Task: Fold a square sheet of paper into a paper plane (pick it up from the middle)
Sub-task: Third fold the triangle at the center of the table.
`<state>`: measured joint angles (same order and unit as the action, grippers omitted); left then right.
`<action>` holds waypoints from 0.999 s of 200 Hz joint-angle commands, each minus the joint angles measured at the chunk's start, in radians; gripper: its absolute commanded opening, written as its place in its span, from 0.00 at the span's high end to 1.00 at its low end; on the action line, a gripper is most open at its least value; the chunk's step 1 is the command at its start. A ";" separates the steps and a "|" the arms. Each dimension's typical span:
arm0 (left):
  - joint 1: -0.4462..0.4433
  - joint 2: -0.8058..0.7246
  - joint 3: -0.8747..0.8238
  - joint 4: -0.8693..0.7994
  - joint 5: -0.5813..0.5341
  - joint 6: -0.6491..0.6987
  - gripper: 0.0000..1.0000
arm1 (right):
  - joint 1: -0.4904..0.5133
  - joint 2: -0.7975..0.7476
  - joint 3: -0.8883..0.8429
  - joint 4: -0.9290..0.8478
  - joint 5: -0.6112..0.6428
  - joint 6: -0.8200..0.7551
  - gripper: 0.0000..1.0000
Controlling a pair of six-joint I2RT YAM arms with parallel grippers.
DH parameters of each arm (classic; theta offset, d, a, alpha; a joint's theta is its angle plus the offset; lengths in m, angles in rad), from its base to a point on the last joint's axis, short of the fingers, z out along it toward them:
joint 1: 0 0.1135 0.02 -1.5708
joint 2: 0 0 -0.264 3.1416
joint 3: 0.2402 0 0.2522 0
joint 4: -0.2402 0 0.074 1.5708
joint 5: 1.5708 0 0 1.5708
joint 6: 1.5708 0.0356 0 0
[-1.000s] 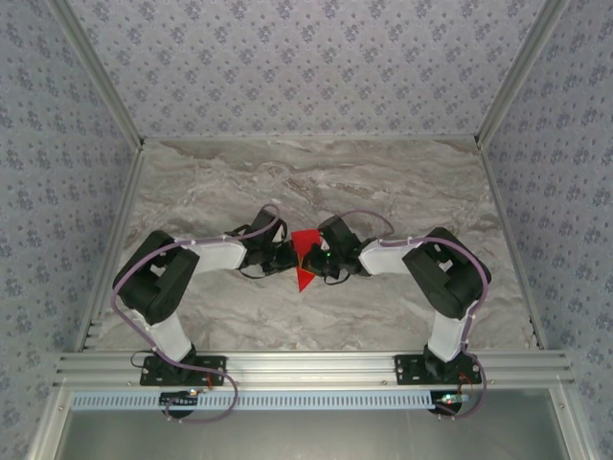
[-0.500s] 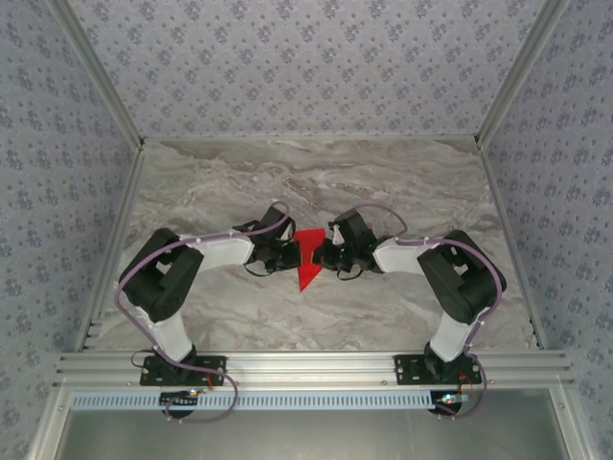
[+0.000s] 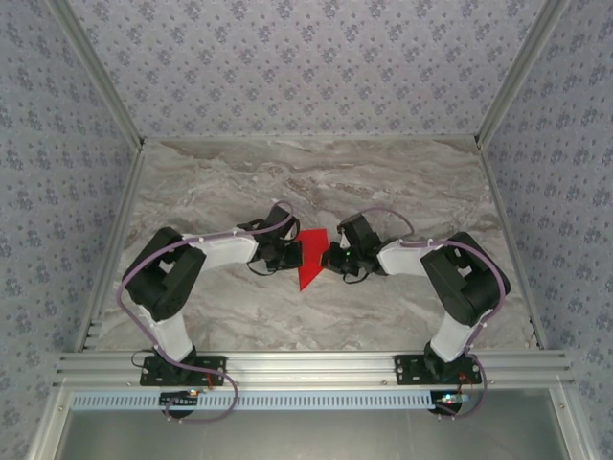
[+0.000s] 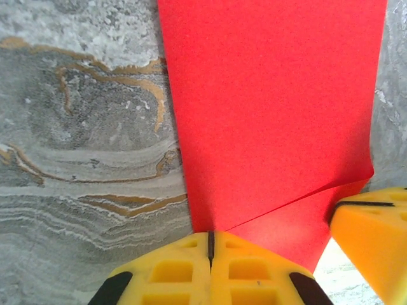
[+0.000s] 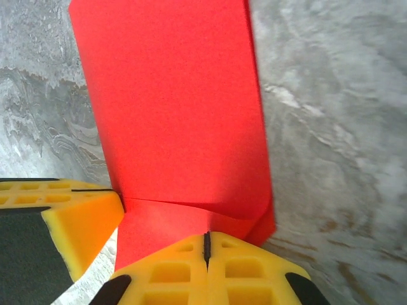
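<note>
Folded square sheet of paper (image 3: pixel 308 259), a red triangle pointing to 6 o'clock, is at the middle of the marble worktop (image 3: pixel 402 182) between both pincers; the left pincer (image 3: pixel 295 254) is clenched on its 9 o'clock edge, the right pincer (image 3: pixel 329 257) on its 3 o'clock edge

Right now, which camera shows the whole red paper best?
The top external view: the red paper shows whole there, a pointed shape between the arms. The wrist views are close-ups that cut its edges off.
</note>
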<state>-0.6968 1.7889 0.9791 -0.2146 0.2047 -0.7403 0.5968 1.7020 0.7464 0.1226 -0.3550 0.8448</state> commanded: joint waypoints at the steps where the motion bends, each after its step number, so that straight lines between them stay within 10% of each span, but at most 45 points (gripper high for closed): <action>1: -0.005 0.070 -0.030 -0.118 -0.079 0.029 1.00 | -0.002 -0.057 -0.007 -0.060 0.057 -0.007 1.00; 111: -0.005 0.073 -0.017 -0.138 -0.097 0.042 1.00 | 0.031 0.066 0.046 -0.024 0.036 0.023 1.00; 200: -0.005 0.091 0.001 -0.138 -0.099 0.068 1.00 | -0.005 -0.155 -0.088 -0.049 0.185 0.035 1.00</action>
<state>-0.7025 1.8030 1.0058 -0.2447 0.1928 -0.7097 0.5945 1.5871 0.6327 0.1375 -0.2401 0.9012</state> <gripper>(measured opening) 0.053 0.066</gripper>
